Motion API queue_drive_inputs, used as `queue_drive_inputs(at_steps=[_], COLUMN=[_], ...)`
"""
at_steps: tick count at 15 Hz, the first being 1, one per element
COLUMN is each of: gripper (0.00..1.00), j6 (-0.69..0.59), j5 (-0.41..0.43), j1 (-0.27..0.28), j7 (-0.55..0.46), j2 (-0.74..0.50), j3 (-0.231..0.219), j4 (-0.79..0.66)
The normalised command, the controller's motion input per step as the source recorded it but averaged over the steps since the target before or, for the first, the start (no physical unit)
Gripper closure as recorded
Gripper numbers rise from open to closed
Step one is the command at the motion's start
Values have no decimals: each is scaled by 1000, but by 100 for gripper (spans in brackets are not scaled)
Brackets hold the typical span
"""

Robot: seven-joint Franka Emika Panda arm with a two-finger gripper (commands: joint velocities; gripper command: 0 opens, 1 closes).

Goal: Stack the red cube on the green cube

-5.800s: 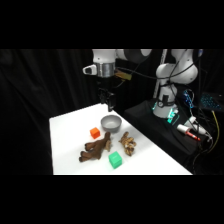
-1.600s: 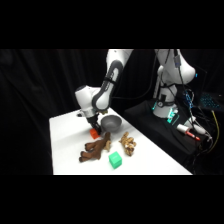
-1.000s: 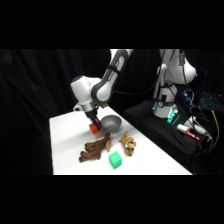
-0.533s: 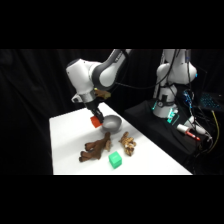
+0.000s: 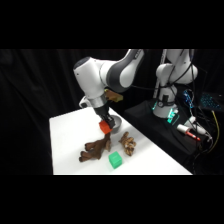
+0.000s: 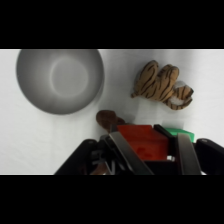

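My gripper hangs above the table, shut on the red cube, which is lifted clear of the surface. In the wrist view the red cube sits clamped between my two fingers. The green cube rests on the white table near its front edge, below and slightly right of the held cube. From the wrist only a thin strip of the green cube peeks out behind the red one.
A grey bowl stands just behind the gripper. A brown lumpy toy lies left of the green cube, and a tan striped toy lies to its right. The arm's base and cables sit at the right.
The gripper came down on the red cube, shut on it and lifted it off the table, carrying it up and slightly toward the front.
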Motion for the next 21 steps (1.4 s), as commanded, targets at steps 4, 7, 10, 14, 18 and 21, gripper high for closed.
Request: queue_drive_inputs(at_steps=[4, 7, 10, 14, 18, 21], gripper=[67, 67, 67, 67, 67, 67], j6=[167, 146, 142, 174, 173, 164], j5=[-116, -127, -116, -95, -130, -162], j1=[166, 127, 91, 69, 80, 94], j7=[235, 209, 193, 224, 290, 314], j2=[-121, -37, 26, 109, 165, 168], j3=[66, 58, 50, 35, -7, -64], j4=[-159, -59, -2, 74, 150, 171])
